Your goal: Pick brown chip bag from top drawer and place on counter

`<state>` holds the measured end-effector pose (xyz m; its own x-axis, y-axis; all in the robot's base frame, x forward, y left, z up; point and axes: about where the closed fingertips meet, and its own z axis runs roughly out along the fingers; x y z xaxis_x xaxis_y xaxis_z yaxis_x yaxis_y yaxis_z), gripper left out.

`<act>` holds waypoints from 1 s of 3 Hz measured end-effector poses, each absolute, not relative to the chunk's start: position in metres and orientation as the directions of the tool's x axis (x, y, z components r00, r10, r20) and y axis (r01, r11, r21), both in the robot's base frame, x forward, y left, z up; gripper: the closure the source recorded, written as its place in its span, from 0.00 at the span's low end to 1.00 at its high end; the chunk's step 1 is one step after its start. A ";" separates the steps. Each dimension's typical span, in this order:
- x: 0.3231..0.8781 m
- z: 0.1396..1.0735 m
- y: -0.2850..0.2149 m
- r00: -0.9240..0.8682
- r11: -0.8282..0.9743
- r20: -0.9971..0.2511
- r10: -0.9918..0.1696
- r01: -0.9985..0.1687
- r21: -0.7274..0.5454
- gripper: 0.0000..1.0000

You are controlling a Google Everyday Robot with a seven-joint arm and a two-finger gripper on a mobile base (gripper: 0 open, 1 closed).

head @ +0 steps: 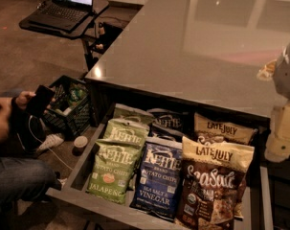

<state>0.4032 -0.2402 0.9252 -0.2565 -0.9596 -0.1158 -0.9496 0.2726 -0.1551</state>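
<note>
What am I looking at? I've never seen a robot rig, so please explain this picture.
This is one picture from a single camera, looking down on a dark counter with its top drawer pulled open below. The pale shapes at the right edge belong to the robot's arm; its tool hangs there, near the drawer's right end, apparently with no bag in it. In the drawer lie chip bags: green Jalapeno bags, a blue vinegar bag, and the brown chip bag at front right, a second brown bag behind. At left sits a person, and beyond them a laptop on a small table.
</note>
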 end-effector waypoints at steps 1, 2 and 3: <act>0.391 0.907 -0.229 -0.234 0.245 -0.114 -0.966 -0.965 -0.092 0.00; 0.390 0.906 -0.229 -0.234 0.245 -0.114 -0.966 -0.965 -0.091 0.00; 0.380 0.887 -0.212 -0.209 0.217 -0.131 -0.969 -0.975 -0.054 0.00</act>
<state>0.3802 -0.2119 0.8865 -0.2091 -0.9691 -0.1308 -0.9746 0.2175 -0.0539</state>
